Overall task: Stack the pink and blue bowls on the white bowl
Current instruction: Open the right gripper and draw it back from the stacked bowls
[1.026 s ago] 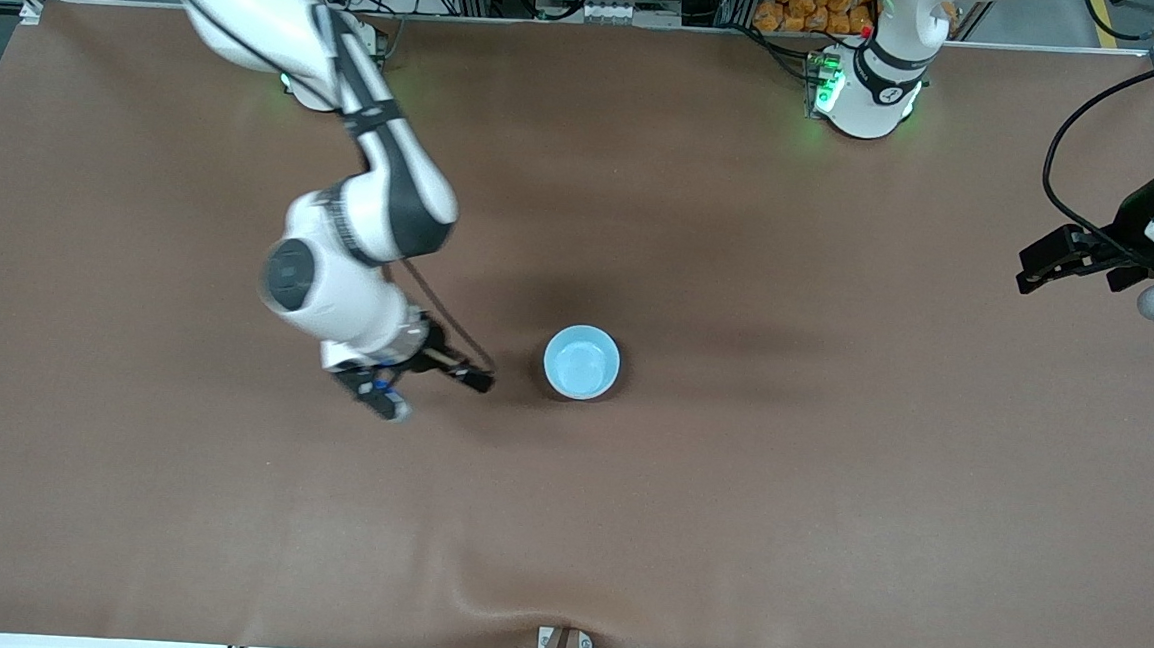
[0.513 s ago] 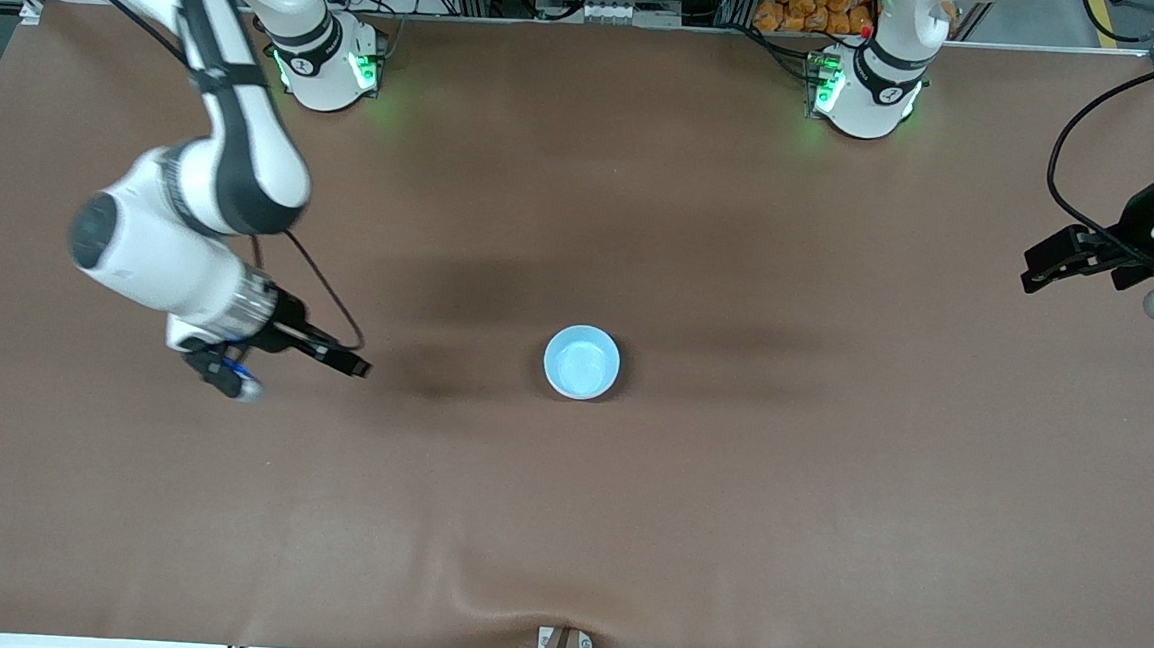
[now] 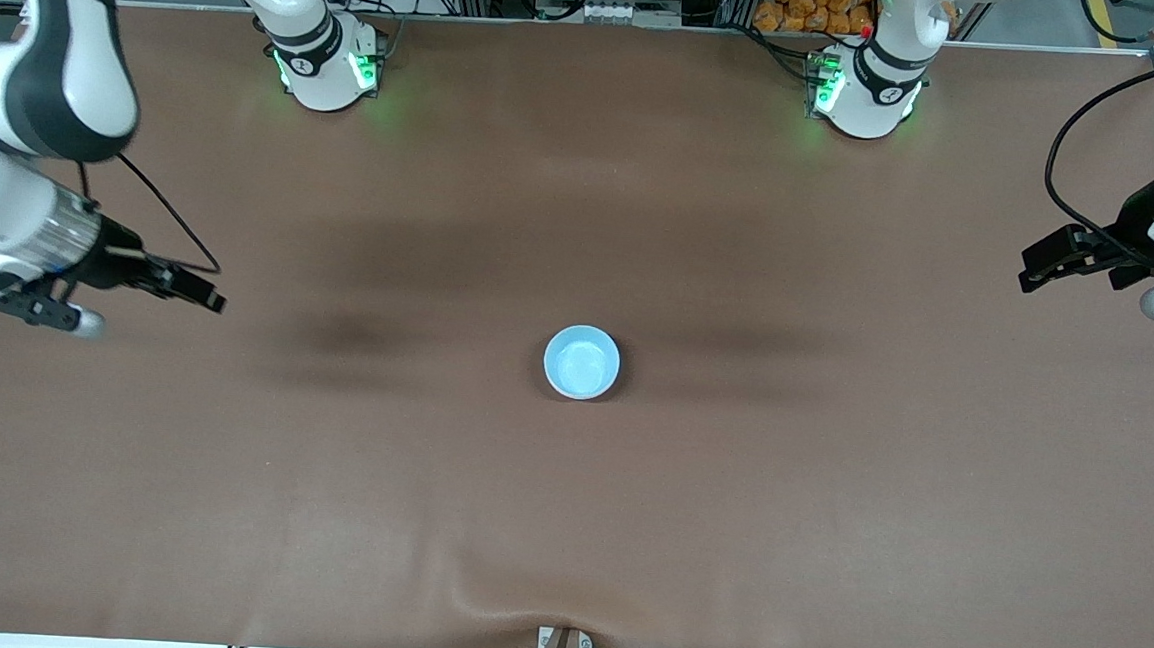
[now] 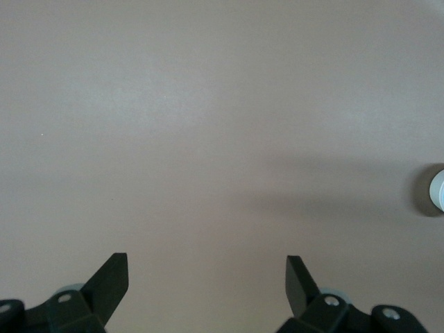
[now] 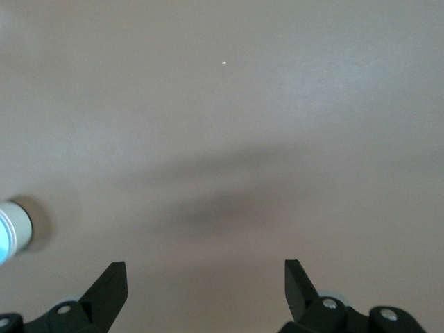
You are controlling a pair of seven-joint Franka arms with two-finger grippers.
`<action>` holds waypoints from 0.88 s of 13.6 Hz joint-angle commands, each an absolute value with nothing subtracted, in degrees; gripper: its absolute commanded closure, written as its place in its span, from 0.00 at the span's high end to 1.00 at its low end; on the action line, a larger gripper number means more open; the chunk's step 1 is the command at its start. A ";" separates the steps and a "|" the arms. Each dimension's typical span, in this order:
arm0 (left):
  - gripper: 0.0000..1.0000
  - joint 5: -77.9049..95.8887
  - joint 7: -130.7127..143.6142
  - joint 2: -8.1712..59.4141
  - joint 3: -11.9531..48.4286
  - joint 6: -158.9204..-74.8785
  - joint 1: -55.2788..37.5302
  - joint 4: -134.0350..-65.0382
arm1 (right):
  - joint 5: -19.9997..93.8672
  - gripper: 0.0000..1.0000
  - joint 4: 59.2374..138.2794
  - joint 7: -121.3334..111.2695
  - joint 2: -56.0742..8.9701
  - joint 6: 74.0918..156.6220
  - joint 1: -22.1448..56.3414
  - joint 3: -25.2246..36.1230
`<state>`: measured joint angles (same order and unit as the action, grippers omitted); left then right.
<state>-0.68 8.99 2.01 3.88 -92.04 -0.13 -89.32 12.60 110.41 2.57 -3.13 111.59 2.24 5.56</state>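
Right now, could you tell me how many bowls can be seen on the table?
1: a blue bowl at the middle of the table. The pink and white bowls may be nested beneath it, hidden from above.

Even, bright overhead light falls on the brown counter, with no glare. Soft, smeared shadows band its middle. The right arm looks motion-blurred. Both wrist views are pale, washed out and slightly soft.
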 commanded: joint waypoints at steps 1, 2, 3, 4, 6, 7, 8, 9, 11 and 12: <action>1.00 1.40 8.53 1.41 3.52 -91.41 0.00 -89.56 | 6.71 1.00 104.54 -0.70 -1.23 102.35 0.00 4.31; 1.00 1.58 7.92 1.41 3.52 -91.32 0.09 -89.56 | 4.94 1.00 101.46 -0.79 -1.23 98.91 -0.09 4.31; 1.00 1.76 7.91 1.32 3.52 -91.32 0.09 -89.65 | 3.44 1.00 98.90 -0.88 -1.23 96.27 -0.09 4.31; 1.00 1.76 7.82 1.23 3.52 -90.45 0.00 -89.47 | 2.21 1.00 96.88 -2.01 -1.23 93.98 -0.09 4.22; 1.00 1.76 5.29 0.88 3.52 -90.18 0.09 -89.47 | 1.06 1.00 93.01 -4.82 -1.23 89.76 -0.17 4.31; 1.00 1.84 5.71 0.88 3.43 -90.18 0.09 -89.47 | 0.88 1.00 90.47 -5.01 -1.32 87.39 -0.44 4.31; 1.00 1.85 6.06 0.88 3.43 -90.09 0.09 -89.47 | 0.79 1.00 88.09 -5.01 -1.41 85.19 -0.35 4.39; 1.00 1.85 6.06 0.88 3.43 -90.09 0.09 -89.47 | 0.70 1.00 86.67 -5.01 -1.32 84.12 -0.26 4.48; 1.00 1.85 6.24 0.97 3.43 -90.17 0.09 -88.95 | 0.53 1.00 86.57 -5.01 -1.23 83.24 -0.26 4.48; 1.00 1.85 6.24 1.23 3.43 -90.09 0.00 -88.42 | 0.53 1.00 86.57 -5.10 -1.14 83.15 -0.35 4.48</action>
<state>0.41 7.06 1.83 3.78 -91.05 0.01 -89.18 1.73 87.54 -4.04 -0.83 84.24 0.84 5.33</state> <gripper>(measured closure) 0.000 0.000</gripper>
